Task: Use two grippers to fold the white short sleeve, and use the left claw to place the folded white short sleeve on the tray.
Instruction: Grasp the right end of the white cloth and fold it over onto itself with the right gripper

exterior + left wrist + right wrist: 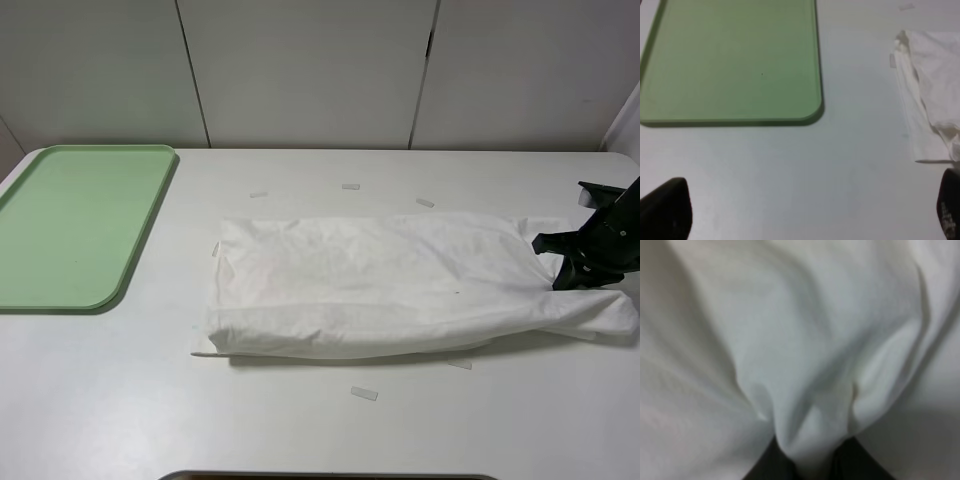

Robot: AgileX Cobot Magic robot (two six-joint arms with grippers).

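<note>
The white short sleeve (380, 285) lies folded into a long band across the middle of the table. My right gripper (565, 262) is at its right end, shut on a bunch of the cloth. In the right wrist view the cloth (800, 340) fills the frame and is pinched between the dark fingers (765, 465). My left gripper (805, 220) is open and empty over bare table, between the green tray (735, 60) and the shirt's left edge (930, 85). It is out of the exterior view. The tray (80, 225) sits empty at the far left.
Small strips of clear tape lie on the table: one in front of the shirt (364, 393), others behind it (350, 186) (425, 202). A white wall runs along the back edge. A dark edge (330, 476) shows at the table's front.
</note>
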